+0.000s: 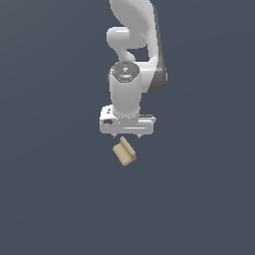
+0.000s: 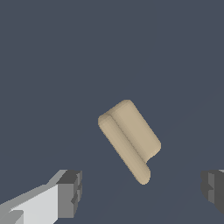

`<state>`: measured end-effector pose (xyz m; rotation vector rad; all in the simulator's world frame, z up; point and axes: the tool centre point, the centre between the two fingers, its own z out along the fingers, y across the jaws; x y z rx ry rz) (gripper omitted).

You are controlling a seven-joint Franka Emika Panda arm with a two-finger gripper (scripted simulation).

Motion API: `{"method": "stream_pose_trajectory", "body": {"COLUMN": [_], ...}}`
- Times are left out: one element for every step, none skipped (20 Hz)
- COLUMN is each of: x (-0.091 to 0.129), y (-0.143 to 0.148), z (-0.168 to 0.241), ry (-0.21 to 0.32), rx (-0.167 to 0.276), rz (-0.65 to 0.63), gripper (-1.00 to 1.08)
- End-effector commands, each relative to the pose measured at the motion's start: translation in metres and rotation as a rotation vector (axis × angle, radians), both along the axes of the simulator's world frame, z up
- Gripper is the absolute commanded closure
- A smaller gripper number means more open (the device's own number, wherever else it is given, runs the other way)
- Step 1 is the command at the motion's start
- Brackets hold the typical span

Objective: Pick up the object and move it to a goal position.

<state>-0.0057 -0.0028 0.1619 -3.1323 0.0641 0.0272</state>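
Wrist view shows the tan object (image 2: 130, 139) lying slanted, its long side running from the middle toward the lower right. The gripper (image 2: 142, 192) is wide open and holds nothing, so the object sits just off the gap between the jaws.

The tan ridged object (image 1: 124, 152) (image 2: 130, 139) lies skewed on the dark floor.
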Motion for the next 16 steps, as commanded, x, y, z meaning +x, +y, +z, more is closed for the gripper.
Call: {"method": "stream_pose_trajectory", "body": {"x": [0.0,0.0002,0.0006,0.0014,0.0024,0.0032,0.0037,0.0039,0.0037,0.0037,0.0037,0.0037,0.0037,0.0036,0.0035,0.0034], "y": [0.0,0.0003,0.0008,0.0017,0.003,0.004,0.0046,0.0049,0.0044,0.0045,0.0047,0.0048,0.005,0.0052,0.0054,0.0058], "z": [0.0,0.0002,0.0009,0.002,0.0035,0.0047,0.0054,0.0056,0.0056,0.0054,0.0051,0.0045,0.0035,0.0021,0.0003,-0.0017], "ry": [0.0,0.0,-0.001,-0.003,-0.005,-0.006,-0.007,-0.008,-0.008,-0.007,-0.006,-0.005,-0.002,0.003,0.008,0.014], "rx": [0.0,0.001,0.003,0.006,0.01,0.014,0.016,0.016,0.016,0.016,0.015,0.014,0.011,0.008,0.005,0.0], "rz": [0.0,0.0,-0.002,-0.004,-0.007,-0.01,-0.011,-0.011,-0.011,-0.011,-0.009,-0.005,0.002,0.011,0.022,0.036], "gripper": [-0.6,-0.6,-0.6,-0.6,-0.6,-0.6,-0.6,-0.6,-0.6,-0.6,-0.6,-0.6,-0.6,-0.6,-0.6,-0.6]}}
